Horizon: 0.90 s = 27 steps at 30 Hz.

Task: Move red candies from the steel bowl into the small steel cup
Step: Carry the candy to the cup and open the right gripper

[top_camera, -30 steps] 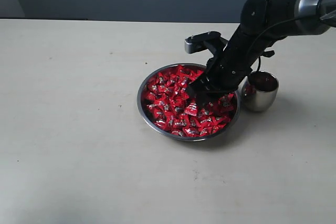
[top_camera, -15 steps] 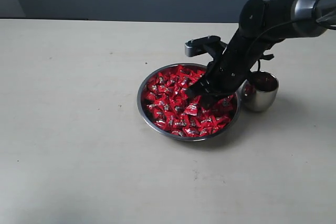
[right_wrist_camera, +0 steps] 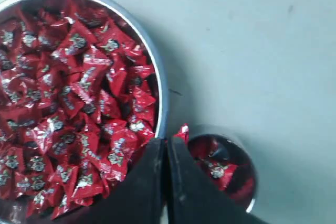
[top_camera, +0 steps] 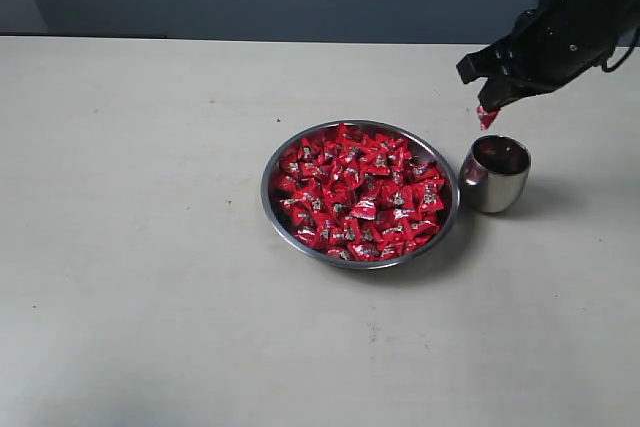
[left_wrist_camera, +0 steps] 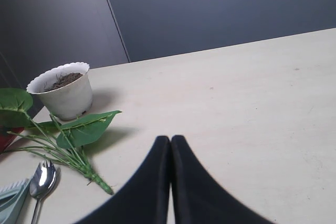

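The wide steel bowl (top_camera: pixel 275 209) sits mid-table, heaped with red candies (top_camera: pixel 355 192). To its right stands the small steel cup (top_camera: pixel 495 175), with candy inside it (right_wrist_camera: pixel 218 170). My right gripper (top_camera: pixel 487 104) hangs in the air just above the cup's near-left rim, shut on one red candy (top_camera: pixel 486 117) that dangles from the fingertips. In the right wrist view the held candy (right_wrist_camera: pixel 182 132) sticks out at the tips (right_wrist_camera: pixel 167 141), between the bowl's rim (right_wrist_camera: pixel 160 98) and the cup (right_wrist_camera: pixel 251 203). My left gripper (left_wrist_camera: pixel 170 139) is shut and empty, away from the bowl.
The left wrist view shows a white pot of soil (left_wrist_camera: pixel 61 90), a leafy green sprig (left_wrist_camera: pixel 79 135) and a spoon (left_wrist_camera: pixel 41 179) on the table, all apart from the bowl.
My right gripper has lifted out of the bowl with a candy and swung up and to the right, over the cup. Bowl and cup have not moved.
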Tool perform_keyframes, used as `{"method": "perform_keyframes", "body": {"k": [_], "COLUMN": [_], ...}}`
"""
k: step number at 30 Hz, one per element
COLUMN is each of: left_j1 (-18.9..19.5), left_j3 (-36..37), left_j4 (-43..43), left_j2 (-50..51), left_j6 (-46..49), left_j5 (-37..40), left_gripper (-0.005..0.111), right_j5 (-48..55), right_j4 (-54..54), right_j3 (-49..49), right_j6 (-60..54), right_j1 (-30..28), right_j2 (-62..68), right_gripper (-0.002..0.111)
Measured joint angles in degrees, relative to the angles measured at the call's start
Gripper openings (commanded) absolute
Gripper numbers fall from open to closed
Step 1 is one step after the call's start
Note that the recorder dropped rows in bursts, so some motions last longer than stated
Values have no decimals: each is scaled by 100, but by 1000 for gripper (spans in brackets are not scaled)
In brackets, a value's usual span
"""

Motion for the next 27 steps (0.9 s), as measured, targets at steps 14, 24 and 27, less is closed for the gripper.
{"method": "perform_keyframes", "body": {"k": [14,24,27], "left_j1": [0,0,0], "left_j3": [0,0,0], "left_j4": [0,0,0], "left_j2": [0,0,0], "left_j6": [0,0,0], "left_j5": [0,0,0], "left_gripper": [0,0,0], "right_j5": [188,212,212], "right_j4": [-119,-119,-48], "right_j3": [0,0,0], "right_j6": [35,39,39], "right_j1": [-293,-293,-293], "right_j2": [687,687,650], "right_gripper": [2,39,39]}}
